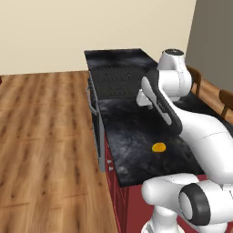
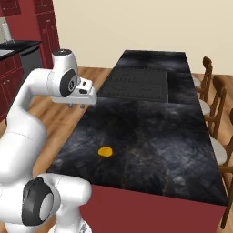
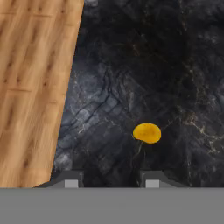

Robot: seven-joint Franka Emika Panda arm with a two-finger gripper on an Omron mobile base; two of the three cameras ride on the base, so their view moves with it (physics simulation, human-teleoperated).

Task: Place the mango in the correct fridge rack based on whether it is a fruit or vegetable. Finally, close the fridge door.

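A long table (image 2: 173,150) with a black, white-veined marble top and dark red sides stands on a wood-plank floor (image 1: 45,136) in a room with a plain cream wall (image 2: 136,22). Set flush into the far half of the top is a dark ribbed cooktop (image 2: 136,84), and in the left base view a pale bar handle (image 1: 92,100) runs along the table's left side below it. Brown wooden chairs (image 2: 214,98) with pale seats line the table's right side. At the far left of the right base view stand dark red cabinets (image 2: 45,27) and a second dark counter (image 2: 18,45).

The mango (image 2: 105,151), a small orange-yellow oval, lies alone on the near part of the marble, closer to the left edge than the right, with bare stone all round it. In the hand view the mango (image 3: 147,132) sits just above and slightly right of the finger tips (image 3: 72,180), apart from them, with the table's left edge and the floor at that picture's left.

The pincer (image 2: 76,105) hangs above the table's left portion, about as far along it as the mango, well clear of the surface. Its jaws stand apart and hold nothing. The white arm crosses in front of part of the cooktop in the left base view.
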